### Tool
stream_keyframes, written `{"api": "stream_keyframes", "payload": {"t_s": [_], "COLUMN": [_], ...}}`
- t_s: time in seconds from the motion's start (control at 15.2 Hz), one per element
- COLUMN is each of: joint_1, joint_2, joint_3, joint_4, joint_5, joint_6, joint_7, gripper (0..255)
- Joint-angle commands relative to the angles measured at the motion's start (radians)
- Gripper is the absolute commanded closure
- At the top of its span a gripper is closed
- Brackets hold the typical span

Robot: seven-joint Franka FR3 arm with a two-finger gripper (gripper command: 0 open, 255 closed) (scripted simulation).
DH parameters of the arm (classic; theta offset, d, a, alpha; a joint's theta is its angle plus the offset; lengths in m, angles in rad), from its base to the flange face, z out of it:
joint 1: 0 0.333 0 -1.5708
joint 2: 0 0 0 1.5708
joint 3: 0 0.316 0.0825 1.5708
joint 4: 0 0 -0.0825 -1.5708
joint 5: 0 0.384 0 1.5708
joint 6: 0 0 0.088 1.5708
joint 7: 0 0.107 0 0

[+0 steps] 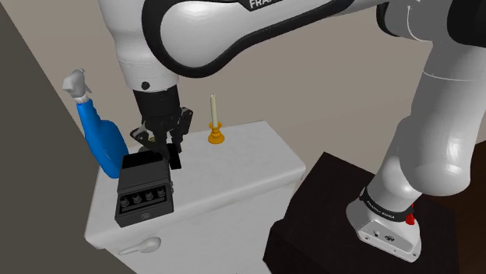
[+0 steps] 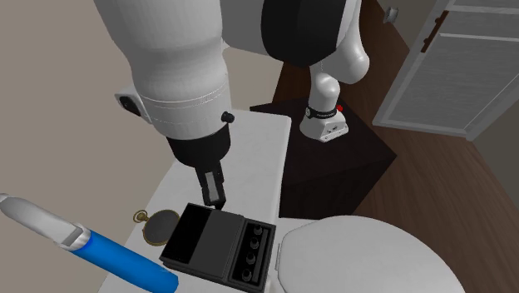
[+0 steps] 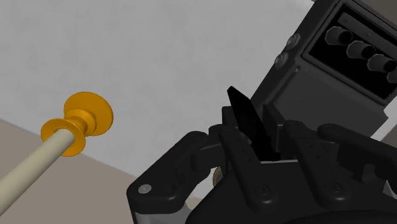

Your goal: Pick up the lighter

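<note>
The gripper (image 1: 167, 152) hangs low over the white tank lid (image 1: 249, 156) of a toilet, right at the wall-side edge of a black box with four knobs (image 1: 144, 191). Whether it is spread or pinching something I cannot tell, because its black parts merge with the black box behind them.

I cannot firmly pick out the lighter. The nearest candidate is the flat black thing between the gripper's fingers. In the second exterior view a small gold round thing with a ring lies on the lid at about eight o'clock from the gripper (image 2: 215, 196), just beside the box and between it and the blue spray bottle (image 2: 125, 262). It could be a pocket watch.

In the shoulder view the candle in its orange holder (image 1: 216, 124) stands at about two o'clock from the gripper, well apart. The bottle is at about nine o'clock.

My judgement is that the reach down to the lid is largely done, but no grasp is confirmed. Nothing is seen raised clear of the lid. What remains is lifting the lighter.
</note>
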Motion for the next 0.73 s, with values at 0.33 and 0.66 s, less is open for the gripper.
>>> {"api": "stream_keyframes", "payload": {"t_s": [0.33,0.66], "joint_1": [0.003,0.008], "joint_2": [-0.006,-0.001], "joint_3": [0.003,0.005], "joint_4": [0.087,0.160], "joint_5": [0.005,0.004], "joint_6": [-0.092,-0.161], "joint_7": [-0.005,-0.005], "gripper": [255,255]}}
